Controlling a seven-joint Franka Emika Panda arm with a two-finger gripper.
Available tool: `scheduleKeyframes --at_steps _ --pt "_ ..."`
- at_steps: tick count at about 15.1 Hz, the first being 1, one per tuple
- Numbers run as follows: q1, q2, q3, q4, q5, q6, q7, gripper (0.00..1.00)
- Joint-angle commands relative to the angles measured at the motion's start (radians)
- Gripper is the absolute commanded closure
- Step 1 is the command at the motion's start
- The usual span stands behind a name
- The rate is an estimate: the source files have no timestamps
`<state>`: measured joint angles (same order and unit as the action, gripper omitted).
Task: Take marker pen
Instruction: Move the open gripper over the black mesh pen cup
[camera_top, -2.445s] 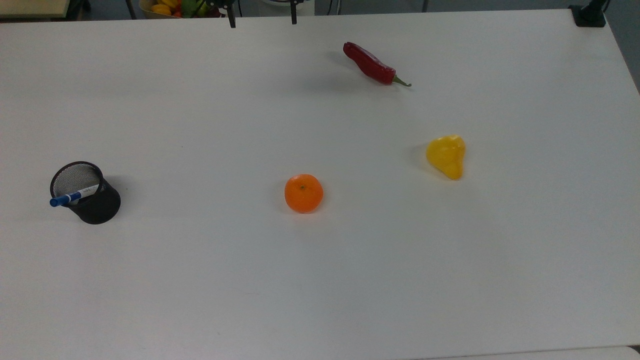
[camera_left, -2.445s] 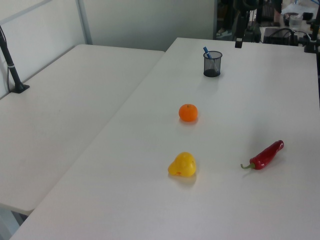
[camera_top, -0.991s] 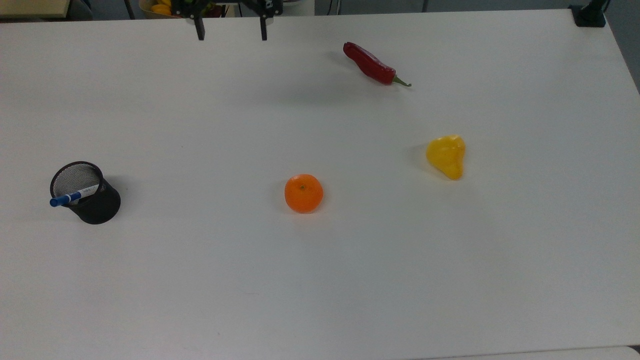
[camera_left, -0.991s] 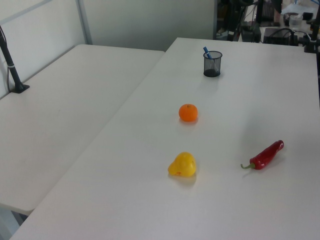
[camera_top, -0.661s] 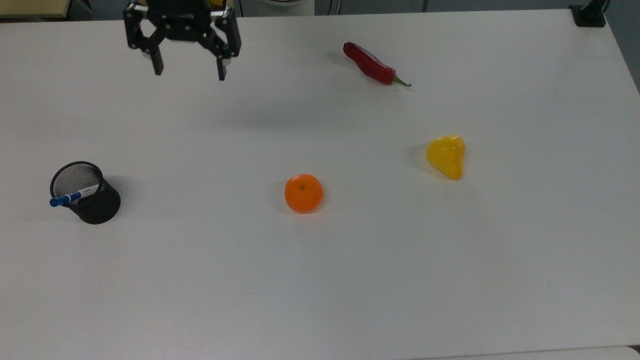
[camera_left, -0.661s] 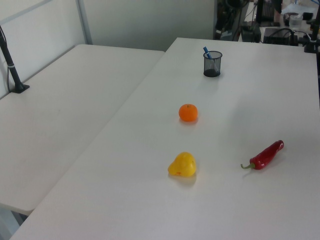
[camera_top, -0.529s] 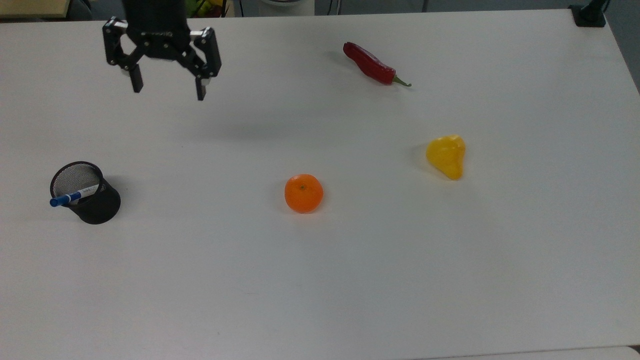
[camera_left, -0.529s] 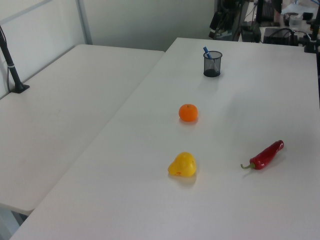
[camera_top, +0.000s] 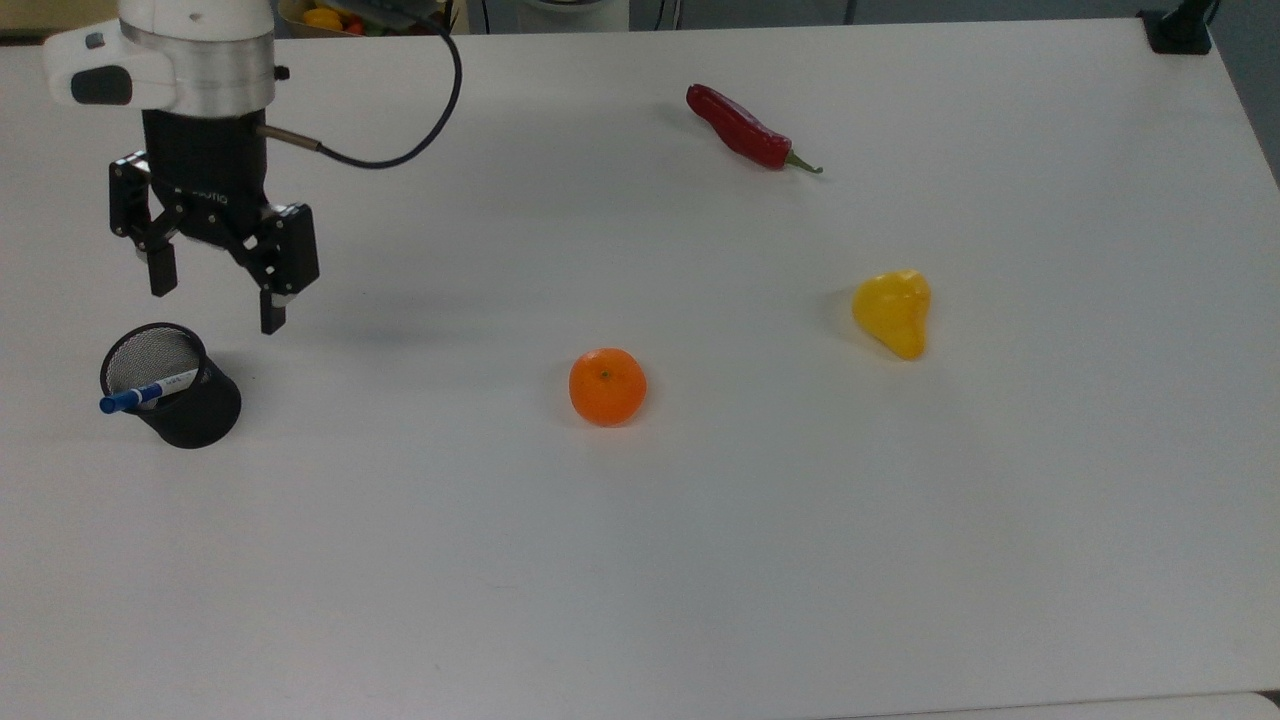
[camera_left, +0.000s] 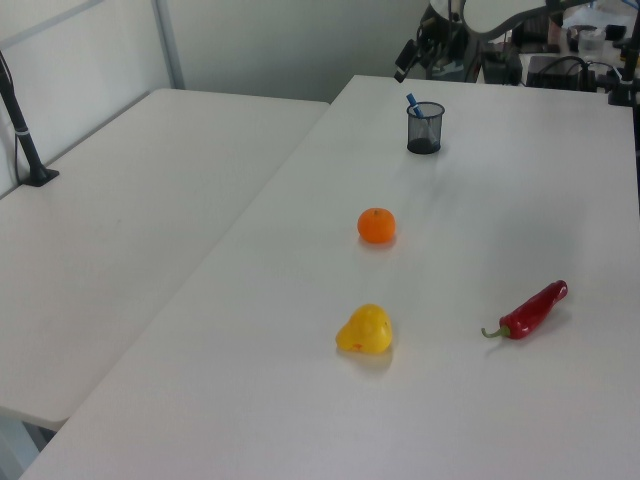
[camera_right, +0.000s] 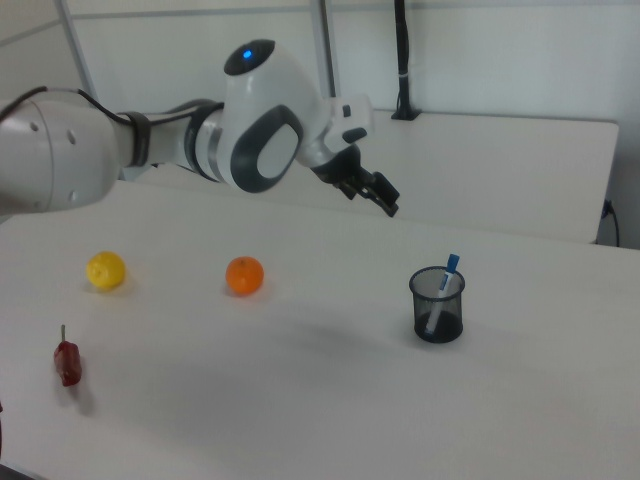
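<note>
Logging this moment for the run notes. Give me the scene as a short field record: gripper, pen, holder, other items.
gripper: open, empty, in the air above the table, short of the cup
pen: white barrel, blue cap, leaning in the cup, cap end sticking out over the rim
cup: black mesh, upright, near the top view's left edge
orange: mid-table, untouched
yellow fruit: toward the top view's right of the orange
chilli: red, lying on the table's far side in the top view
table: white
</note>
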<state>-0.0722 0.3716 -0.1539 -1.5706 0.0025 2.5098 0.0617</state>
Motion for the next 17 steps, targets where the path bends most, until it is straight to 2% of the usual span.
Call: scheduleKeyframes --at_steps 1,8,13,15,17 --pt "0.003 0.073 -0.053 0.021 -0.004 0.136 0.038 0.0" --pt "-0.005 0.185 -0.119 0.027 -0.007 0.329 0.035 0.0" --pt "-0.021 0.248 -0.127 0.027 -0.006 0.431 0.032 0.13" --pt "-0.023 0.259 -0.127 0.027 -0.006 0.454 0.03 0.24" --pt "-0.023 0.27 -0.127 0.027 -0.006 0.457 0.03 0.31"
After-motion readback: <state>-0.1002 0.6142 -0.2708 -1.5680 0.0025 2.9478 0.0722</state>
